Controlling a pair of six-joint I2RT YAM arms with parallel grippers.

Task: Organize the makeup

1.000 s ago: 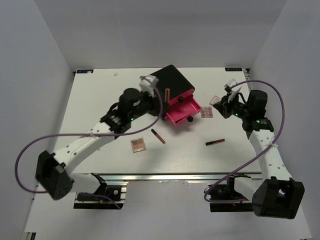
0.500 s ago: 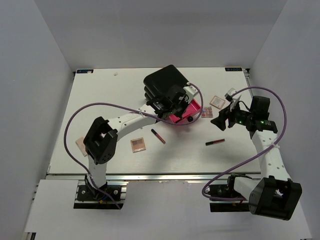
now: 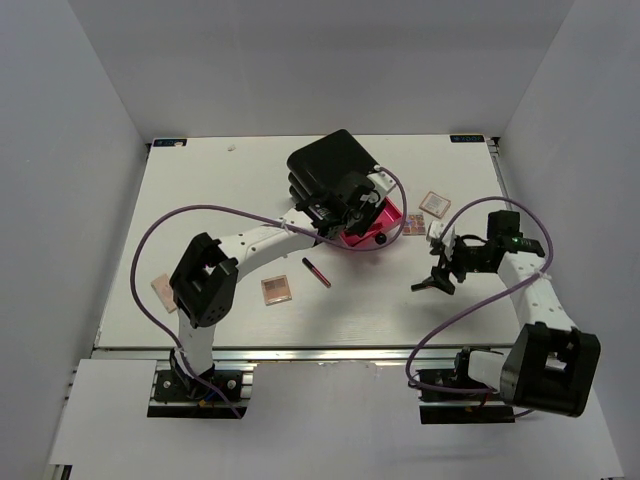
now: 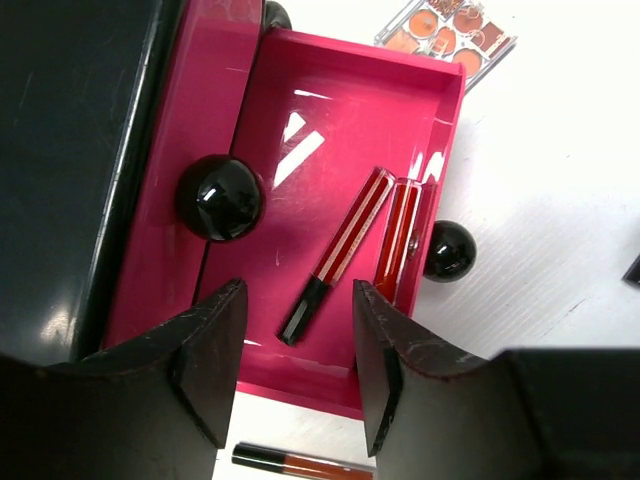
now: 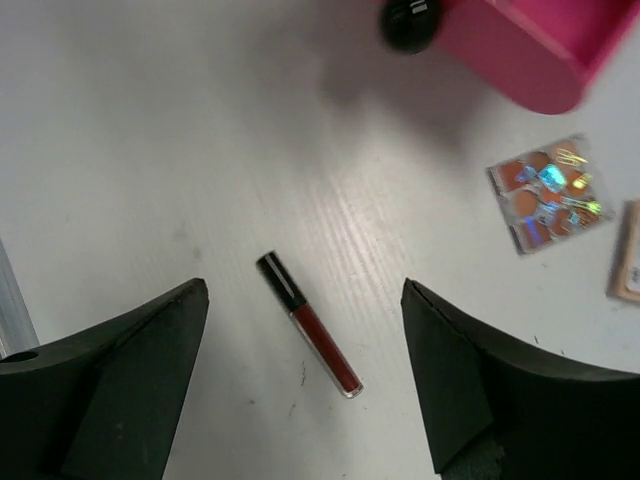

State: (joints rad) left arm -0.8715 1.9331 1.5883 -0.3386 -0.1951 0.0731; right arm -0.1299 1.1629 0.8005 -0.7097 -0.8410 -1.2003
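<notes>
Left wrist view: left pincer (image 4: 297, 300) open, empty, over pink drawer (image 4: 330, 120) holding a striped stick (image 4: 345, 240) and a red stick (image 4: 400, 240) side by side. Right pincer (image 5: 304, 290) open wide above a dark-red stick (image 5: 312, 335) on the surface (image 5: 150, 150); palette (image 5: 545, 190) farther back, beside drawer.

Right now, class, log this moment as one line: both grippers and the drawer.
left gripper: open over pink drawer | drawer: open, two gloss sticks inside | right gripper: open above loose gloss stick

Tan sliver (image 5: 627, 255), possibly a palette, at the right wrist view's edge.
</notes>
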